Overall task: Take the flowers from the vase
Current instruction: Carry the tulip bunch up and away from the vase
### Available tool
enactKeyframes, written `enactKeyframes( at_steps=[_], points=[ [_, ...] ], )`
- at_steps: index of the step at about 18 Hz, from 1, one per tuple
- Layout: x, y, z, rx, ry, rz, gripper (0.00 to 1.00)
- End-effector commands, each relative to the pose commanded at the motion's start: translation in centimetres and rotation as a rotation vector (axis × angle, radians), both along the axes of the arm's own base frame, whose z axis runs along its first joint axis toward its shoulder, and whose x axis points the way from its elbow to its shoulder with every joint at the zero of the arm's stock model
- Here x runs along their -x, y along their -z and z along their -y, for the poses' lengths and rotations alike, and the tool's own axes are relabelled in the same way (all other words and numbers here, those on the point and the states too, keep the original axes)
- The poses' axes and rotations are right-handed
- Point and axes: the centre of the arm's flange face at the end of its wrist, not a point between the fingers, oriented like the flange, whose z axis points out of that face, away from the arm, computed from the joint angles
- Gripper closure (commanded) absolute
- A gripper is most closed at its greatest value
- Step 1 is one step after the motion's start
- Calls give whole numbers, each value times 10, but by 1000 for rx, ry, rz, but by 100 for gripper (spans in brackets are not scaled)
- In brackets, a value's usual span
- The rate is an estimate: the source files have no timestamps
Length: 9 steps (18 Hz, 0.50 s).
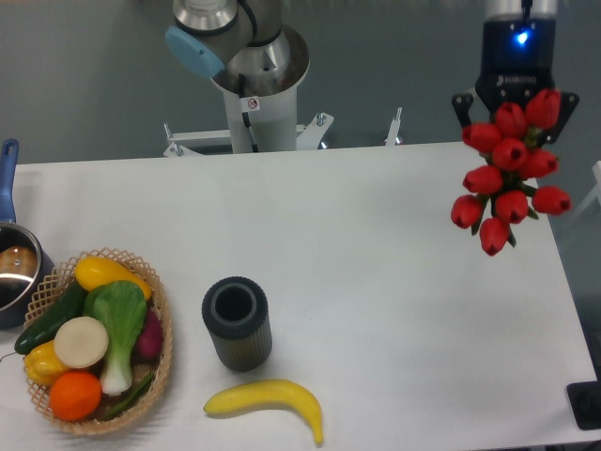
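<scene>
- Your hand sits at about two o'clock in the view, at the table's far right corner, with a blue light on the body above it.
- Its fingers are largely hidden behind the buds; the flowers hang from it clear of the table, so it is closed on them.
- The bunch overlaps the right edge of the table, with the buds spilling down towards three o'clock.
- The vase stands upright at about seven o'clock, mouth hollow, well apart from the flowers.
- Between the vase and the flowers you have a wide stretch of bare white table.
- A banana lies just in front of the vase, near the front edge at six o'clock.
- A woven basket of vegetables and fruit sits at eight o'clock, just left of the vase and not touching it.
- A pot with a blue handle is cut off by the left edge at nine o'clock, touching the basket rim.
- The robot base column rises beyond the far edge at twelve o'clock.
- A dark object shows at the lower right corner, on the table's edge.
</scene>
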Motion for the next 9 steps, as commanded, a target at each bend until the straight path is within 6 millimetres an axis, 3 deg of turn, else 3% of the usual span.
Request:
enactKeyframes(
  at_steps=[5, 9],
  points=[
    [12, 16, -5, 6, 3, 26, 61],
    [11, 23, -4, 8, 4, 39, 61]
  ],
)
